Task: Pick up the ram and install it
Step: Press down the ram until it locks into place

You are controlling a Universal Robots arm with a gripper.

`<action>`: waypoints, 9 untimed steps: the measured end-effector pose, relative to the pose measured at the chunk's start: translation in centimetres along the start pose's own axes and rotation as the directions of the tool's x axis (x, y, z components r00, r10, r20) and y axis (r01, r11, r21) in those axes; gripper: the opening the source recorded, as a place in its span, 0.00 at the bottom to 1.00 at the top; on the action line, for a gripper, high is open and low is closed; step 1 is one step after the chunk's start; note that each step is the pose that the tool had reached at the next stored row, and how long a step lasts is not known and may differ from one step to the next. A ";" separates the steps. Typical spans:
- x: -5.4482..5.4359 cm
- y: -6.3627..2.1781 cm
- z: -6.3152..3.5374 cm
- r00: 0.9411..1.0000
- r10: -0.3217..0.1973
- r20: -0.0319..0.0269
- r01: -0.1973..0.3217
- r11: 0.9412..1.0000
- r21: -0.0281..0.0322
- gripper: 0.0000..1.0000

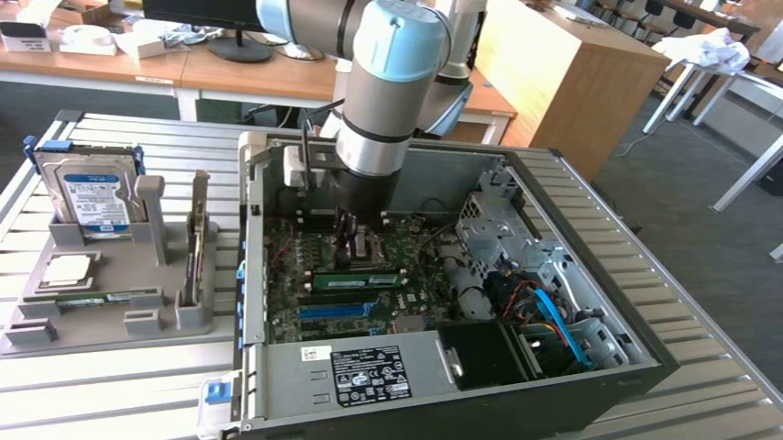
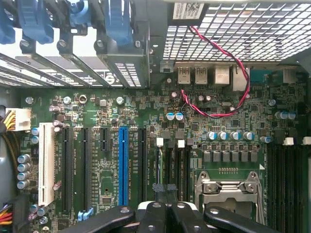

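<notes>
The ram (image 1: 356, 280) is standing on edge in a slot on the motherboard (image 1: 367, 302), mid-frame in the exterior view, inside the open case (image 1: 588, 275). The gripper (image 1: 355, 240) is hovering just above it, fingers (image 2: 165, 191) pressed together, gripping nothing. A hard drive (image 1: 92, 197) is standing in a holder (image 1: 110, 312) on the table (image 1: 685, 302) at frame left.

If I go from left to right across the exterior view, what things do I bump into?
Hard drive standing in the grey holder → ram upright in the holder → open computer case, with the robot arm reaching into it → wooden cabinet.
</notes>
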State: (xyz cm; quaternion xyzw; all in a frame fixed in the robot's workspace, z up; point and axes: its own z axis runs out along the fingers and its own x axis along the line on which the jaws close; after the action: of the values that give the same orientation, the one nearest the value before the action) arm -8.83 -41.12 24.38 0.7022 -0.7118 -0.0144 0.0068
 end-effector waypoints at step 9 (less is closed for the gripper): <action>0.0 -0.03 0.84 1.000 0.000 0.000 0.000 1.000 0.000 0.10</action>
State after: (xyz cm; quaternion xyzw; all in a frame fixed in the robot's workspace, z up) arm -8.83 -41.12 23.54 0.7022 -0.7118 -0.0144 0.0068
